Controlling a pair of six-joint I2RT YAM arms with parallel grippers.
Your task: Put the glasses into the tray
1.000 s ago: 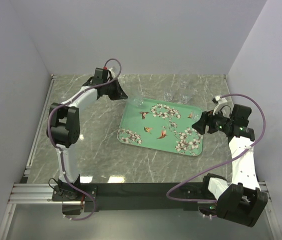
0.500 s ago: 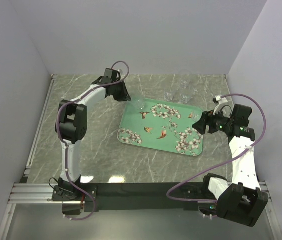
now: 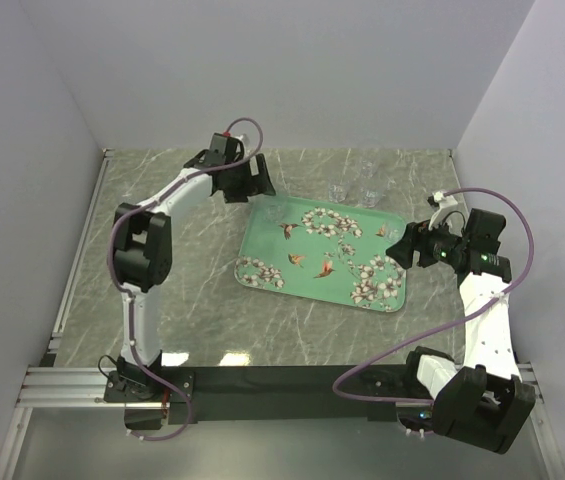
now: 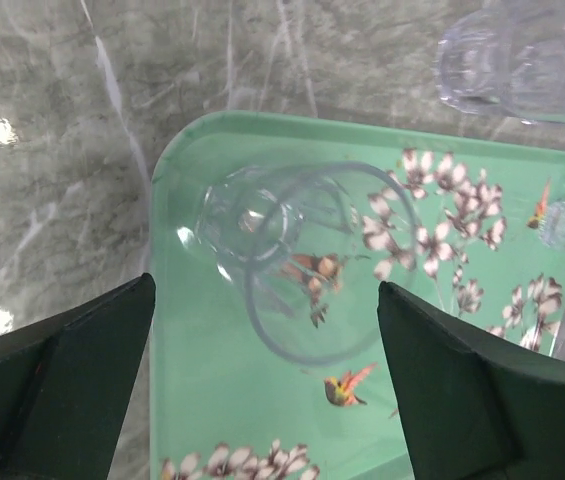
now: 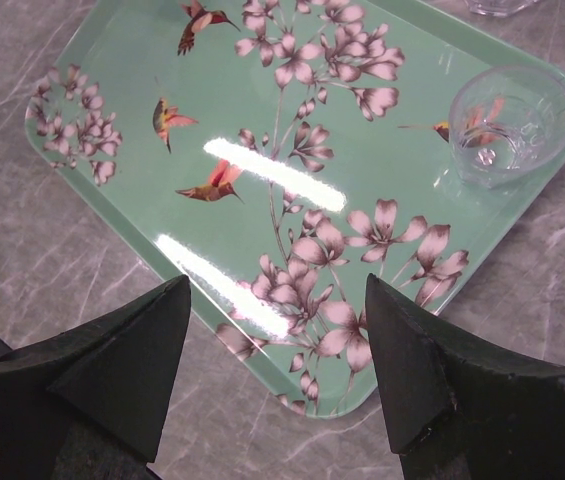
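The mint-green tray point(image 3: 312, 297) with blossoms and birds lies mid-table. A clear glass point(image 4: 282, 250) stands in its far-left corner, and I look down into its mouth. My left gripper point(image 4: 265, 300) hangs open over that glass, a finger on either side, touching nothing; from above the left gripper point(image 3: 262, 193) is at that corner. A second glass point(image 5: 507, 125) sits in the tray's far-right corner. My right gripper point(image 5: 277, 290) is open and empty above the tray's point(image 5: 262, 110) right end, also seen as the right gripper point(image 3: 395, 250) from above. Three more glasses point(image 3: 337, 192) point(image 3: 371, 194) stand on the table behind the tray.
The grey marble table point(image 3: 192, 300) is walled at the back and on both sides. The glasses behind the tray point(image 4: 482, 65) stand close to its far rim. The left arm's elbow point(image 3: 140, 250) rises over the table's left part.
My left gripper swung right to the tray's far-left corner and its jaws went from shut to wide open around the glass there. The glass and the right arm have not moved.
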